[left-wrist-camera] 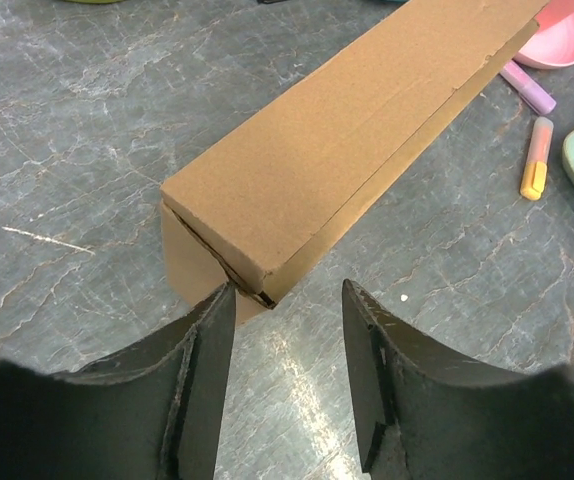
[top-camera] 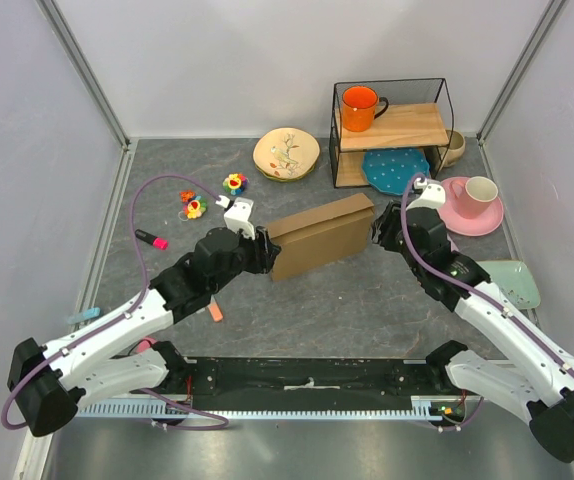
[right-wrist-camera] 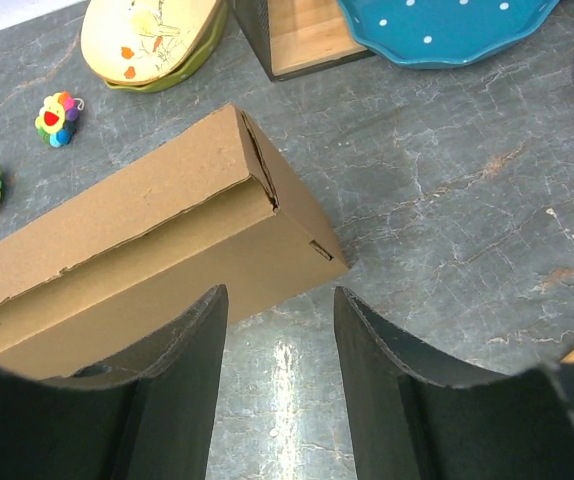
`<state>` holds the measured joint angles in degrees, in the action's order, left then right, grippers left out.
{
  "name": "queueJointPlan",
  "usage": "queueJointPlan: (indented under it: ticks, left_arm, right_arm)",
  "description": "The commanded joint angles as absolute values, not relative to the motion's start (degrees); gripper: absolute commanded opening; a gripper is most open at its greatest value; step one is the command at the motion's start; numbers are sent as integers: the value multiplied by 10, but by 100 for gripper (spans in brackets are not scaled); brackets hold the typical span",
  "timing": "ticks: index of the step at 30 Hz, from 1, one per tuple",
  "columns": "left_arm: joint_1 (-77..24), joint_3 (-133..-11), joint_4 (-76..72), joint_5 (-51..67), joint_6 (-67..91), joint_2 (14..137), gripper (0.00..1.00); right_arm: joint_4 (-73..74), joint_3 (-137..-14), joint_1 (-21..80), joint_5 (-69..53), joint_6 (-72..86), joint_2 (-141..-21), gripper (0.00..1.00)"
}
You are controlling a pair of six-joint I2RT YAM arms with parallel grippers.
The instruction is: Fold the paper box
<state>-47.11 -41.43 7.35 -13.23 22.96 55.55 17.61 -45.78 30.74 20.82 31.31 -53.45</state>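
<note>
Left claw [left-wrist-camera: 289, 290], right claw [right-wrist-camera: 280, 292]: jaws apart, beside the paper box [top-camera: 322, 235].

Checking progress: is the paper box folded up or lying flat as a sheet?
Folded: the paper box is a closed block, lid down; both wrist views show its ends folded in.

Text, brands, numbers: none legible in any view.
paper box [top-camera: 322, 237]: bare brown cardboard, unprinted.
cream plate [top-camera: 286, 153]: painted flower sprig only, no lettering.
blue plate [top-camera: 395, 170]: white dots only.
</note>
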Motion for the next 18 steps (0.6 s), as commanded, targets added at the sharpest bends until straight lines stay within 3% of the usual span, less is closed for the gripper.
queueJointPlan:
  ticks: [1, 15, 18]
  left_arm:
    - [-471, -448, 98, -141, 208, 543, 55]
    - [-469, -459, 110, -147, 231, 475, 57]
    - [-468, -440, 85, -165, 257, 458, 64]
  right_arm:
    - [151, -487, 307, 211, 314, -533, 55]
    - [147, -499, 286, 232, 308, -533, 57]
    - [137, -511, 258, 206, 327, -548, 63]
